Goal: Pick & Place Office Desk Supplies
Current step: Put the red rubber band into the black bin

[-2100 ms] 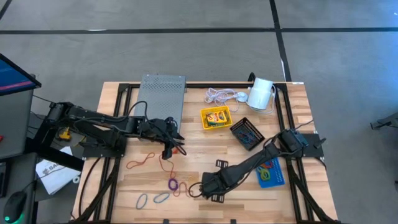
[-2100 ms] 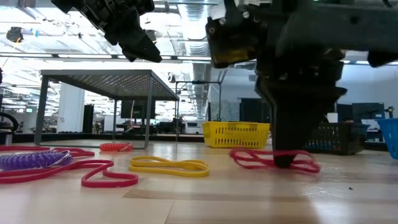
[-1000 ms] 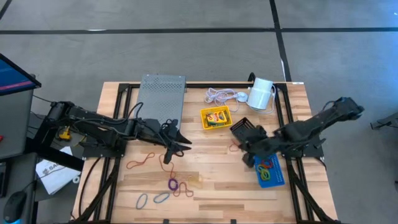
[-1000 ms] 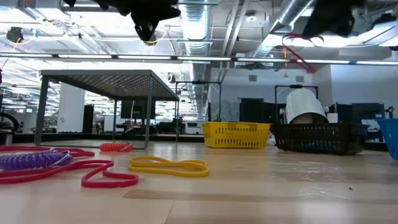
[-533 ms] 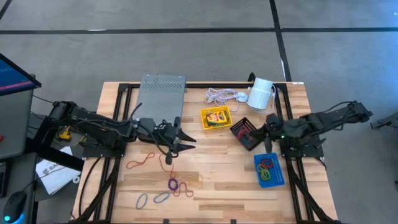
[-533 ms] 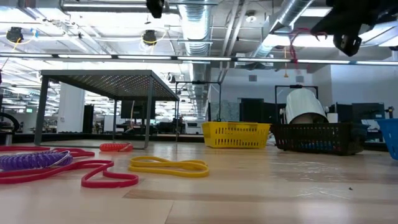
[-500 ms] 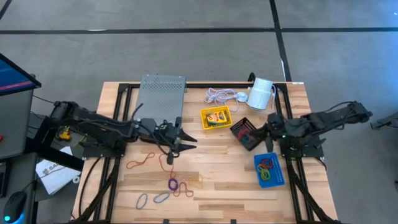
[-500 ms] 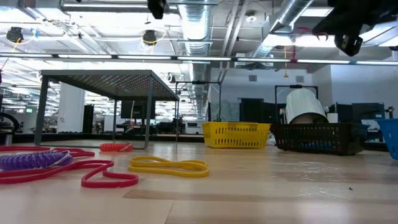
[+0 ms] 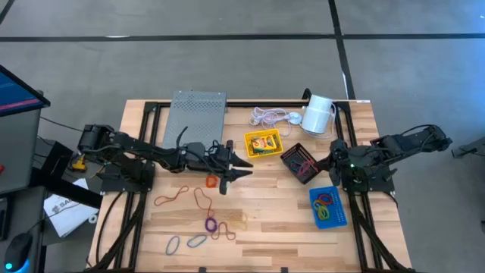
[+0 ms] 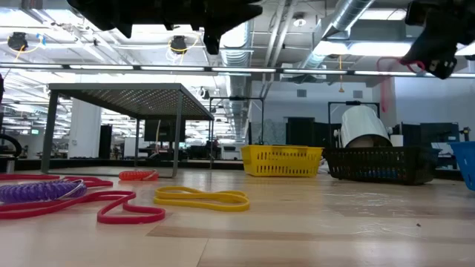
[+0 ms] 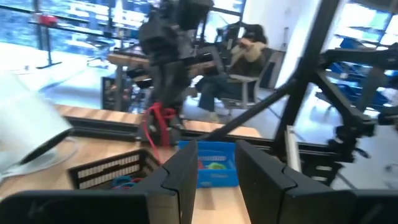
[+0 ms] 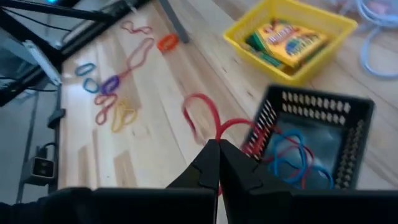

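My right gripper point(image 9: 324, 161) hangs above the black mesh tray point(image 9: 301, 164), shut on a red rubber band point(image 12: 198, 113). My left gripper point(image 9: 244, 167) reaches level over the table's middle, just in front of the yellow tray point(image 9: 263, 144), which holds a crayon box point(image 12: 287, 36). Its fingers point(image 11: 186, 171) stand open with nothing between them. An orange band point(image 9: 211, 182) lies flat on the wood beside the left arm. More loose bands point(image 9: 211, 224) lie toward the near edge. The blue tray point(image 9: 330, 206) holds bands of several colours. My right gripper pinches the red band point(image 12: 214, 138) between its two shut fingertips. It comes slanting down from the table's right side. The band's loop point(image 12: 189, 109) sticks out ahead of the fingers. In the low view the band point(image 10: 386, 74) hangs slack, clear above the black tray.
A grey perforated metal stand point(image 9: 197, 114) is at the far left. A coiled white cord point(image 9: 267, 116) and a white cylinder point(image 9: 318, 114) lie along the far edge. Bare wood lies between the loose bands and the blue tray.
My left gripper has swung up to level and gone toward the table's right edge, stopping in front of the yellow tray. My right gripper has drawn back toward the right edge with the red band, which it has lifted off the table, and now hangs over the black mesh tray.
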You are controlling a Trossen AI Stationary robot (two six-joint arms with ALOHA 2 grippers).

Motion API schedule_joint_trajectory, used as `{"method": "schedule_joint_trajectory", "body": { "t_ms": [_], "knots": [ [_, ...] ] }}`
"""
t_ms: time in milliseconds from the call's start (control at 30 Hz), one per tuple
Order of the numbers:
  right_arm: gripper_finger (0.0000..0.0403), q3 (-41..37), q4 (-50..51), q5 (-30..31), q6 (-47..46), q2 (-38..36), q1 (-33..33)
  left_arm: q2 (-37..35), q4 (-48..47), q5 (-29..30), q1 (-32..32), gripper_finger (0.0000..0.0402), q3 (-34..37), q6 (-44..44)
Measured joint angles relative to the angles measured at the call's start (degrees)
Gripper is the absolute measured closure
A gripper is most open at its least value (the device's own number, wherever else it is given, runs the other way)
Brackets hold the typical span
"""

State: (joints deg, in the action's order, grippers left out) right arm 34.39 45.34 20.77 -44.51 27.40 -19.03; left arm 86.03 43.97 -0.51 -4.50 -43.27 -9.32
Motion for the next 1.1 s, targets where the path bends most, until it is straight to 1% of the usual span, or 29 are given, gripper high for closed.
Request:
{"method": "schedule_joint_trajectory", "body": {
  "t_ms": [167,400,633,900,1100],
  "knots": [
    [0.0403,0.0,1.4,-2.3,-1.0,1.5,2.5,-2.7,-1.4,-3.0,-0.6,0.0298,0.0,0.0],
    [0.0403,0.0,1.7,-7.1,-0.1,6.2,9.0,-7.4,-12.9,-3.0,-0.6,0.0298,0.0,0.0],
    [0.0403,0.0,1.3,-11.8,2.9,11.9,15.9,-11.0,-20.8,-3.0,-0.6,0.0298,0.0,0.9],
    [0.0403,0.0,1.3,-15.9,8.1,17.6,24.4,-11.8,-26.0,-3.0,0.2,0.0298,0.0,1.8],
    [0.0403,0.0,-0.7,-18.3,11.7,22.6,28.0,-11.8,-28.1,-3.0,1.6,0.0298,0.0,3.4]
  ]
}}
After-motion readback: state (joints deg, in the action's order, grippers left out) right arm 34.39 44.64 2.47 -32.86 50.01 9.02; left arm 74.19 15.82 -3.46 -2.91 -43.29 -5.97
